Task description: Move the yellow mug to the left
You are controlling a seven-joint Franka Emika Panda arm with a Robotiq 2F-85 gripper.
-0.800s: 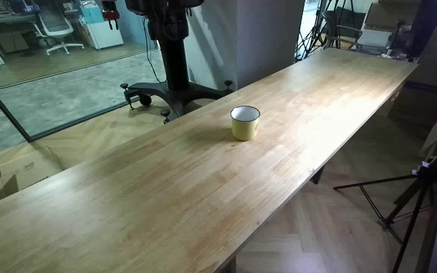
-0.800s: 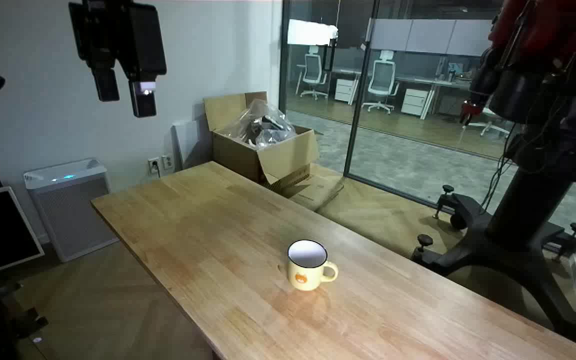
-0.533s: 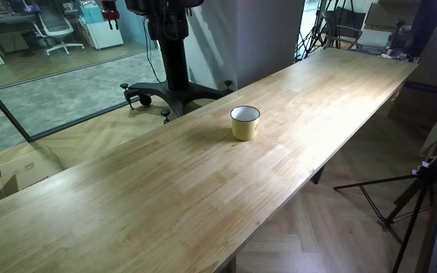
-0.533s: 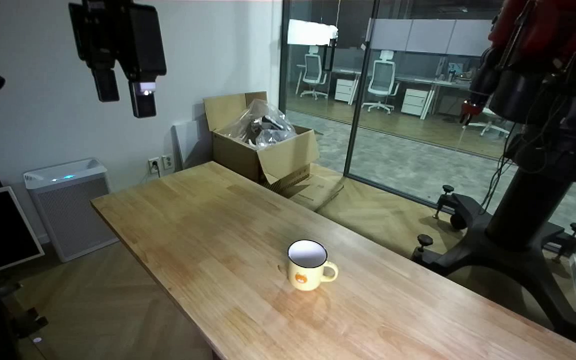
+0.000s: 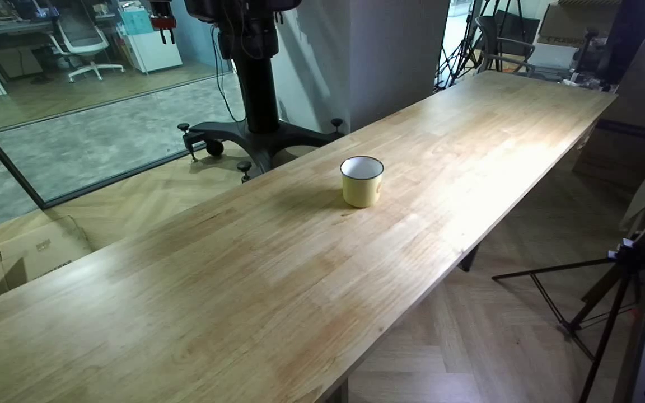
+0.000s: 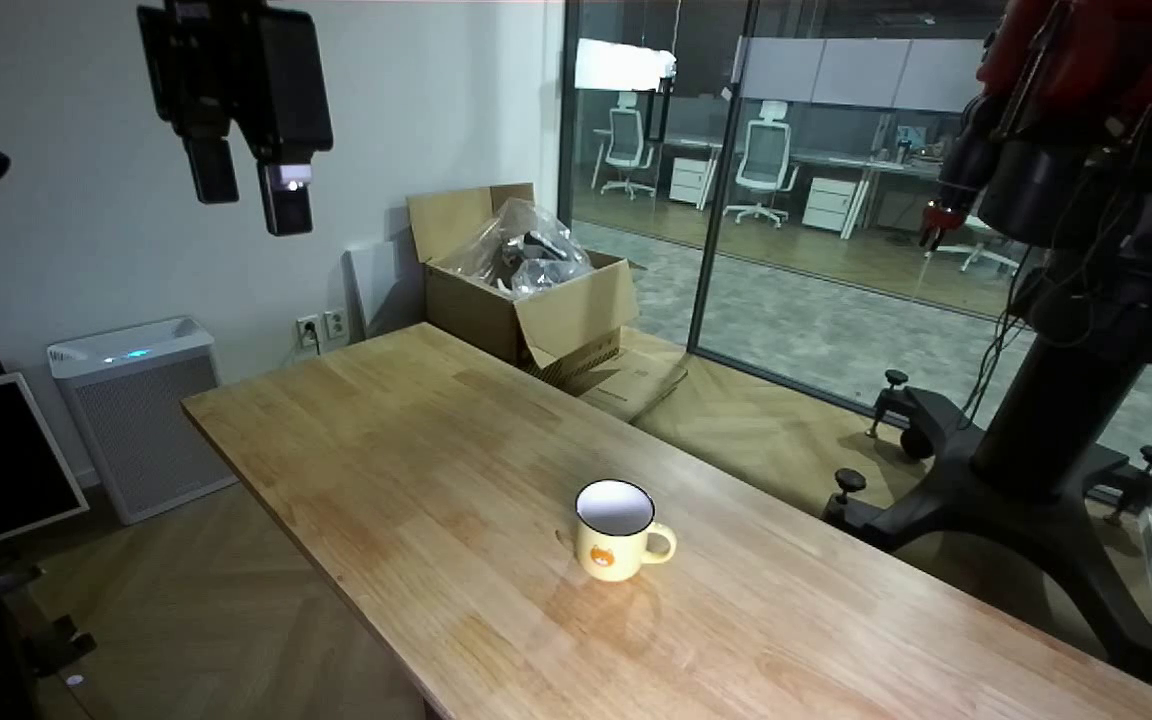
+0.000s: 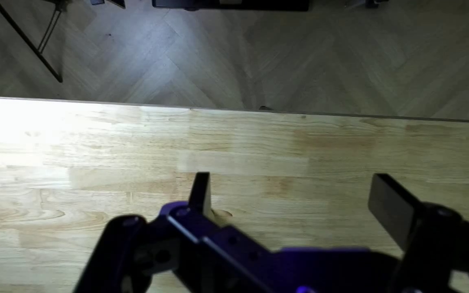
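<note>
The yellow mug (image 5: 361, 191) stands upright on the long wooden table (image 5: 216, 302). It has a whitish interior and a dark rim line. In an exterior view the mug (image 6: 608, 550) also shows an orange animal picture and a handle pointing right. My gripper (image 6: 249, 215) hangs at the upper left of that view, well apart from the mug. In the wrist view my gripper (image 7: 293, 179) is open, with only table wood between its fingers. The mug cannot be made out in the wrist view; the gripper's dark body covers the lower part.
The table's long edge (image 7: 226, 109) crosses the wrist view, with floor beyond it. An open cardboard box (image 6: 476, 310) with plastic wrap stands beyond the table's end. A black wheeled stand (image 6: 1046, 430) stands beside the table. A tripod (image 5: 625, 260) stands on the opposite side.
</note>
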